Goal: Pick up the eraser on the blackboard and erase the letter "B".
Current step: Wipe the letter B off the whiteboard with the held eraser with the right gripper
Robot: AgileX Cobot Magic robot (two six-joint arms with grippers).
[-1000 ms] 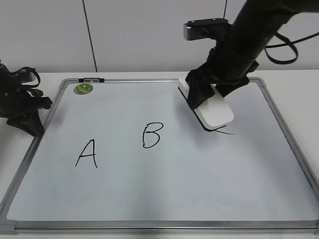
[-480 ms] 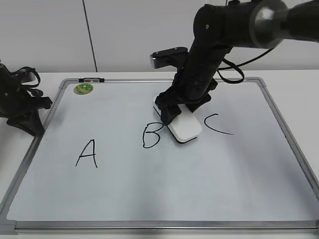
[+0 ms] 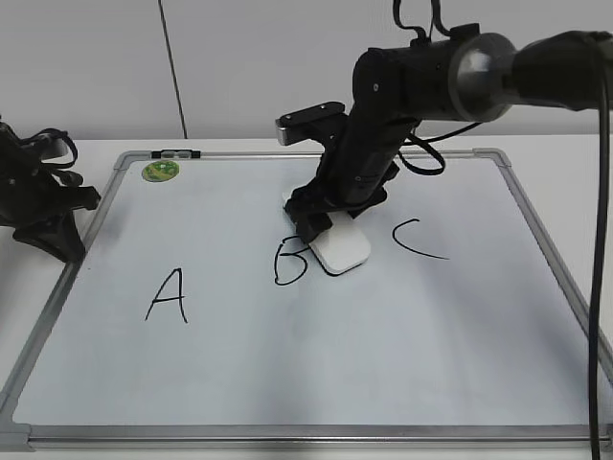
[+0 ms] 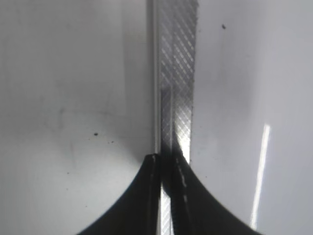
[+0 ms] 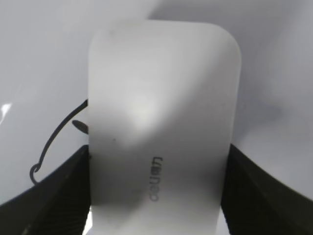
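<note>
My right gripper (image 3: 326, 225) is shut on the white eraser (image 3: 342, 251) and presses it on the blackboard (image 3: 316, 345), over the right side of the black letter "B" (image 3: 285, 265). In the right wrist view the eraser (image 5: 161, 122) fills the space between the black fingers (image 5: 156, 191), and a stroke of the "B" (image 5: 51, 142) shows at its left edge. My left gripper (image 3: 43, 216) rests at the board's left edge; in its wrist view the fingers (image 4: 166, 161) are shut together over the metal frame (image 4: 178, 73).
A black "A" (image 3: 168, 297) is at the left of the board and a black "C" (image 3: 417, 240) at the right. A round green magnet (image 3: 160, 172) sits at the top left corner. The board lies on a white table (image 3: 565, 153).
My right gripper has carried the eraser leftward from over the "C" to the "B". The "C" is uncovered again. The right part of the "B" is now covered or wiped.
</note>
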